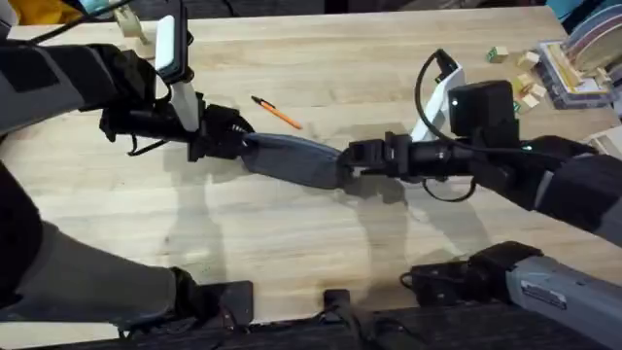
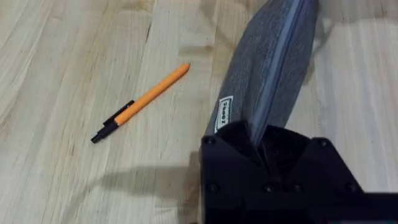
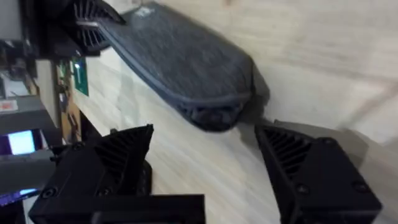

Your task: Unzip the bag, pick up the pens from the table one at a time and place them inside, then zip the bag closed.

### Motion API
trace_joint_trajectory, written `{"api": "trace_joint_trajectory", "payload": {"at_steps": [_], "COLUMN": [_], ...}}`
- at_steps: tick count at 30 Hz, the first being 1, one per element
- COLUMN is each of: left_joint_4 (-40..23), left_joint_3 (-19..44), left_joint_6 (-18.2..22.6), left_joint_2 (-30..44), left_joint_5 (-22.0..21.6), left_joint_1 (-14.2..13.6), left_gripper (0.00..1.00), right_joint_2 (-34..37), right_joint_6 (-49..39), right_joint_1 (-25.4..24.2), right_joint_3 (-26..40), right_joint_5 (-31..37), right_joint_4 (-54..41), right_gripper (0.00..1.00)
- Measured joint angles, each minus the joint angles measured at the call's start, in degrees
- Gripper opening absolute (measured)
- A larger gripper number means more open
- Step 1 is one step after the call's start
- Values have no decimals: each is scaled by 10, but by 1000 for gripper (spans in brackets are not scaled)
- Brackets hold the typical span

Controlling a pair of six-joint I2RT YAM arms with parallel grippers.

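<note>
- Working near to far in the overhead view: arm bases sit along the bottom edge, the bag (image 1: 296, 160) lies mid-frame on the table (image 1: 321, 243), one pen (image 1: 277, 114) lies just above it, and clutter sits in the upper right corner.
- Left gripper (image 1: 238, 141) is pinched on the bag's left end. The left wrist view shows the fabric end clamped between its fingers, with the zip line running away toward the upper right of that frame.
- Right gripper (image 1: 348, 160) is at the bag's right end. The right wrist view shows its fingers (image 3: 311, 168) spread wide and the bag's rounded end (image 3: 211, 106) just ahead of them, not gripped.
- Judgement: this is the unzip or zip step, with the left arm anchoring and the right arm lining up on the puller. I cannot tell from these views whether the zip is open or where the puller sits.
- To do it well: keep the left pinch firm and the bag taut, close the right fingers on the tab and not on fabric, and pull straight along the zip line. Pulling off-axis risks dragging the whole bag or jamming the slider.
- Left wrist view adds the orange pen (image 2: 140, 102) with its black tip, lying near the bag and apart from it, plus a small label (image 2: 224, 113) on the bag's end.
- Right wrist view adds the open gap between the right fingers, which the overhead view hides under the arm.
- Overhead view adds both arms' layout and the bag's slight diagonal.
</note>
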Motion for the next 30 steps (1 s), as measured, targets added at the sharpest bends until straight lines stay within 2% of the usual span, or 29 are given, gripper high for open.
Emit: {"api": "trace_joint_trajectory", "payload": {"at_steps": [5, 11, 27, 30], "left_joint_4": [0, 0, 1, 1], "left_joint_3": [0, 0, 0, 0], "left_joint_6": [0, 0, 0, 0], "left_joint_2": [0, 0, 0, 0], "left_joint_5": [0, 0, 0, 0], "left_joint_1": [0, 0, 0, 0], "left_gripper": [42, 42, 42, 42], "right_joint_2": [25, 47, 49, 49], "right_joint_6": [20, 34, 69, 82], "right_joint_1": [0, 0, 2, 2], "right_joint_3": [0, 0, 0, -2], "right_joint_5": [-15, -38, -86, -128], "right_joint_4": [46, 51, 122, 162], "right_gripper": [996, 996, 996, 996]}}
